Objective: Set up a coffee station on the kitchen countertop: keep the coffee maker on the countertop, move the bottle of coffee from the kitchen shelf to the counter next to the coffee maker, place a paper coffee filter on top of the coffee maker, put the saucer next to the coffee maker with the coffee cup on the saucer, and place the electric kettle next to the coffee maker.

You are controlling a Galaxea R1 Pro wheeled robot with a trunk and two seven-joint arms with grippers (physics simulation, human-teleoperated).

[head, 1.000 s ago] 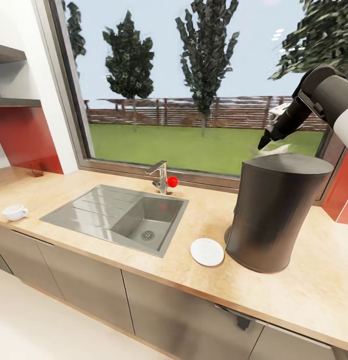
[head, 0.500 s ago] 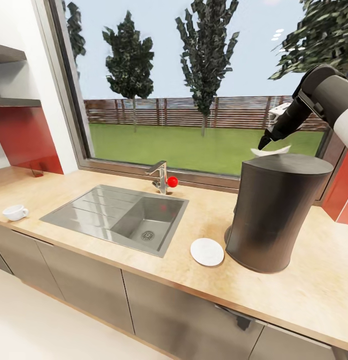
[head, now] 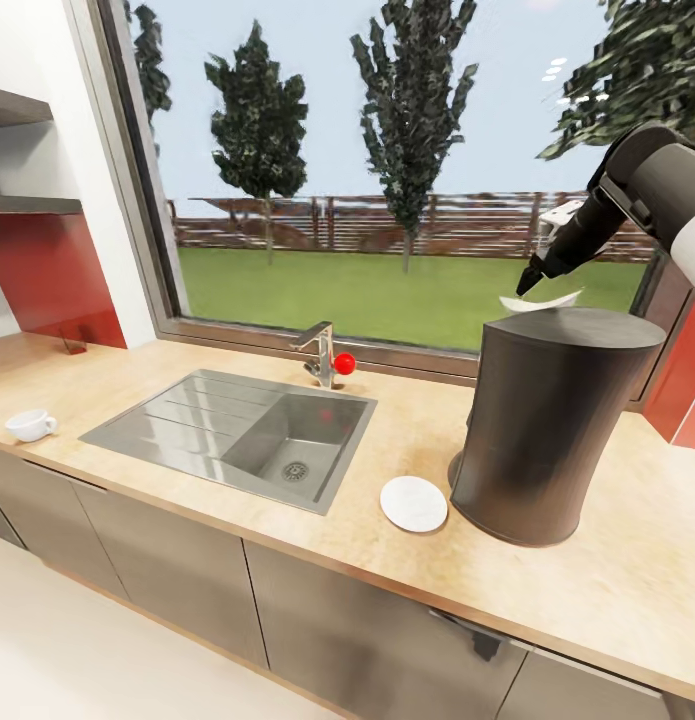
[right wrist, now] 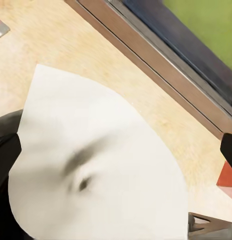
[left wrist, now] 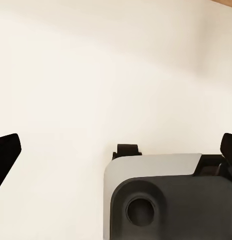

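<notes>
Right gripper point(head: 528, 287) — jaws wide, holding nothing — hovers just above the small white paper coffee filter point(head: 540, 299), lying on the far-left top edge of the tall dark grey cylindrical coffee maker point(head: 547, 430). Lift straight up w/o snagging paper (it sits near the rim).

Dark grey coffee maker point(head: 549, 425), white saucer point(head: 413, 503), tan wood-grain countertop point(head: 607, 580)
</notes>
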